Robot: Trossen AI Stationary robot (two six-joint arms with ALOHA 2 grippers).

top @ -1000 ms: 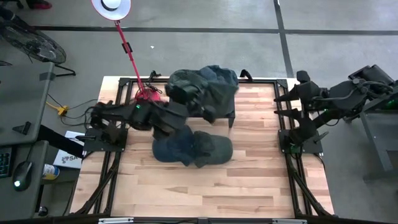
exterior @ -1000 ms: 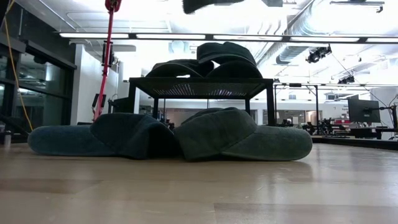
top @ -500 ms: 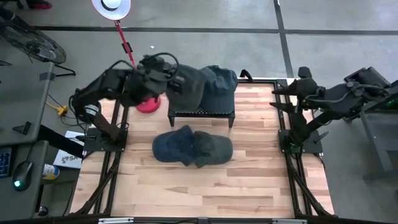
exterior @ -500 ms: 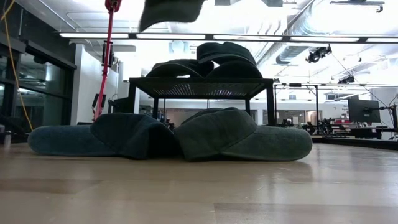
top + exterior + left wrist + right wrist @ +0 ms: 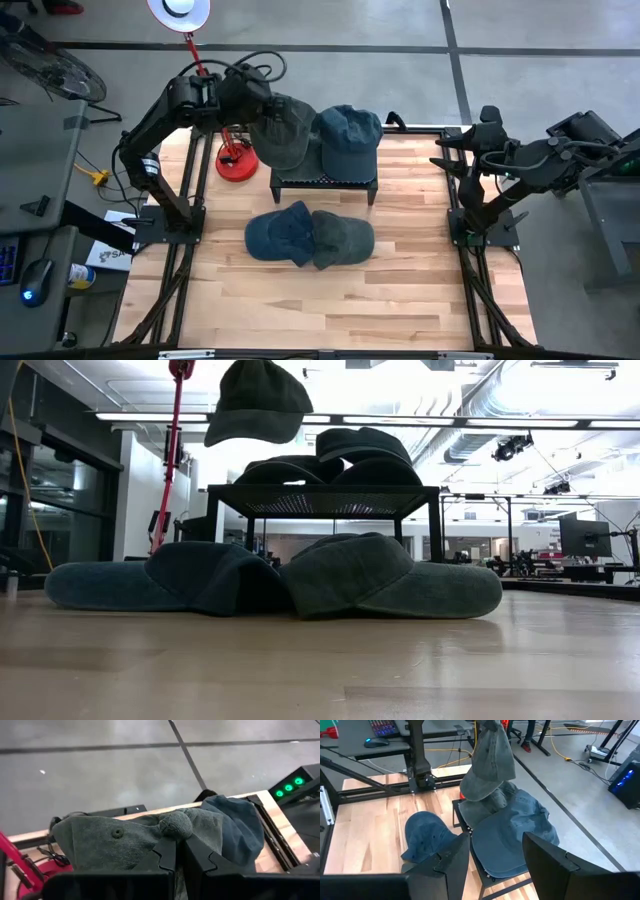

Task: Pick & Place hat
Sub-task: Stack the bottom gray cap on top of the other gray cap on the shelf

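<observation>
My left gripper [image 5: 176, 841] is shut on a dark grey-green hat [image 5: 281, 130] that it holds in the air over the left end of the black mesh rack [image 5: 325, 181]. The low view shows this hat [image 5: 258, 400] hanging above the rack. On the rack lie a blue cap [image 5: 349, 138] and a grey-green hat [image 5: 485, 804]. Two more hats rest on the table in front of it, a blue one [image 5: 281, 236] and a grey-green one [image 5: 345, 240]. My right gripper [image 5: 492, 854] is open and waits at the table's right edge. My left gripper pinches a bunched fold of the hat's crown [image 5: 175, 824] between its two fingers, a little way from the top button [image 5: 117, 833]. The fingers come from above, slanting down. The hat hangs below them, lifted clear of the rack and the hats on it.
A red lamp base [image 5: 238, 163] with a slanting red pole [image 5: 205, 72] stands at the table's far left corner, close to the held hat. Bare wood [image 5: 330, 310] lies toward the near edge. Black frame rails run along both sides.
My left arm has drawn back from over the middle of the table toward the far left corner, carrying the hat with it. The hat has swung left of the rack's centre and now hangs in full sight in the low view.
</observation>
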